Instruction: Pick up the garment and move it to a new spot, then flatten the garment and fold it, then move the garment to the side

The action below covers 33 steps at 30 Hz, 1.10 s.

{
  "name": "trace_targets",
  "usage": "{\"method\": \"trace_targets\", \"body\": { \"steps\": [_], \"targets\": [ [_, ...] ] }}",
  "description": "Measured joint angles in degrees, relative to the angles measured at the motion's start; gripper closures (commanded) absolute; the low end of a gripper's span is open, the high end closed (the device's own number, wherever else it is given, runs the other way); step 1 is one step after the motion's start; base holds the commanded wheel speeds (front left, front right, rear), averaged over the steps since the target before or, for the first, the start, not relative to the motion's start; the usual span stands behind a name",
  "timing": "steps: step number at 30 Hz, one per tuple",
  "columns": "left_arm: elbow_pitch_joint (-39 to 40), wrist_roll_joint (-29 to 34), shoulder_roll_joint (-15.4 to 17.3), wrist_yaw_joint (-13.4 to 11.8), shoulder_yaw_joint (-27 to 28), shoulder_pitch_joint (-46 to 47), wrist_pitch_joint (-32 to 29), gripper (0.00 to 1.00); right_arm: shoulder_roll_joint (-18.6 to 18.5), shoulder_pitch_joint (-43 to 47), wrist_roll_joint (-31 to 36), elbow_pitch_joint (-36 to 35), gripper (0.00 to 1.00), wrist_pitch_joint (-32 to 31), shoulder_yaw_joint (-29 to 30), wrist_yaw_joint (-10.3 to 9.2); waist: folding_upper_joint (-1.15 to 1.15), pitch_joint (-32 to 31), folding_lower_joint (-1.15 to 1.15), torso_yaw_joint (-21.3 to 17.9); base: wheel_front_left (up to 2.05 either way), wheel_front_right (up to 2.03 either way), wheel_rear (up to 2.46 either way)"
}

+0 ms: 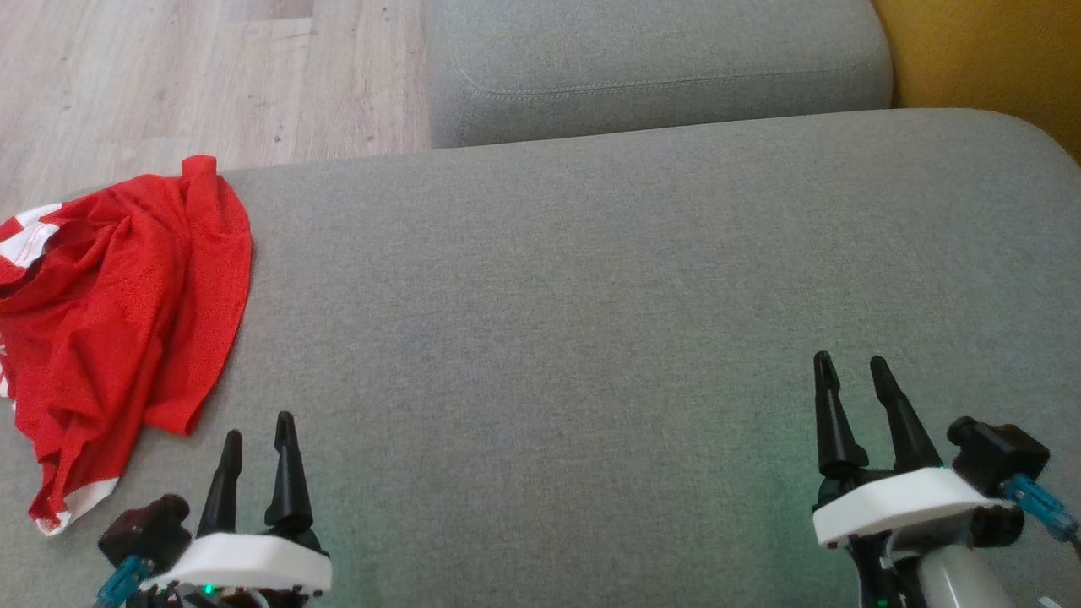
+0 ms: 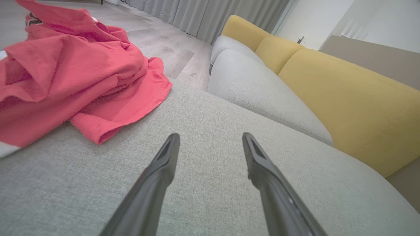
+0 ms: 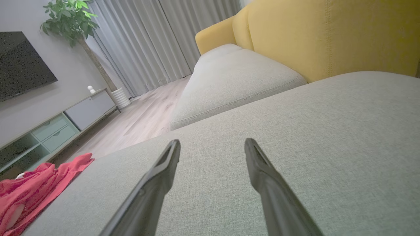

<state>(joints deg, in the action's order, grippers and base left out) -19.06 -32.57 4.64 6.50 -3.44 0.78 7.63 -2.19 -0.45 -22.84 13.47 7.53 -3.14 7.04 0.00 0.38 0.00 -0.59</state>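
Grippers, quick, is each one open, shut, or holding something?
Left gripper: open, holding nothing; the red garment lies beside it, untouched.
Right gripper: open, holding nothing.

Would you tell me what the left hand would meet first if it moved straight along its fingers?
Probably the grey fabric sofa cushion under the left hand; the crumpled red garment lies off to its left. Depth is unclear.

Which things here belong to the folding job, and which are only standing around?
For the job: red garment, grey seat cushion under it, left gripper, right gripper.
Only standing around: plant, television, cabinet, curtains, yellow backrest.
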Motion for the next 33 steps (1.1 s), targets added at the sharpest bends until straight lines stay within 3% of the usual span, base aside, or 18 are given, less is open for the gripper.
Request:
{"method": "trace_targets", "body": {
  "steps": [20, 33],
  "targets": [
    [-1.2, 13.6, 0.6, -1.0, -0.3, 0.0, 3.3, 0.00, -0.1, 0.2, 13.3, 1.5, 0.00, 3.3, 0.0, 0.00, 0.00, -0.3, 0.00, -0.3, 0.00, 0.00, 0.00],
    [-4.5, 19.9, 0.8, -1.5, 1.3, -0.1, 5.3, 0.00, -0.1, 1.3, 15.8, 3.8, 0.00, 5.3, 2.4, 0.01, 0.00, -0.4, 0.00, -0.6, 0.00, 0.00, 0.00]
  ]
}}
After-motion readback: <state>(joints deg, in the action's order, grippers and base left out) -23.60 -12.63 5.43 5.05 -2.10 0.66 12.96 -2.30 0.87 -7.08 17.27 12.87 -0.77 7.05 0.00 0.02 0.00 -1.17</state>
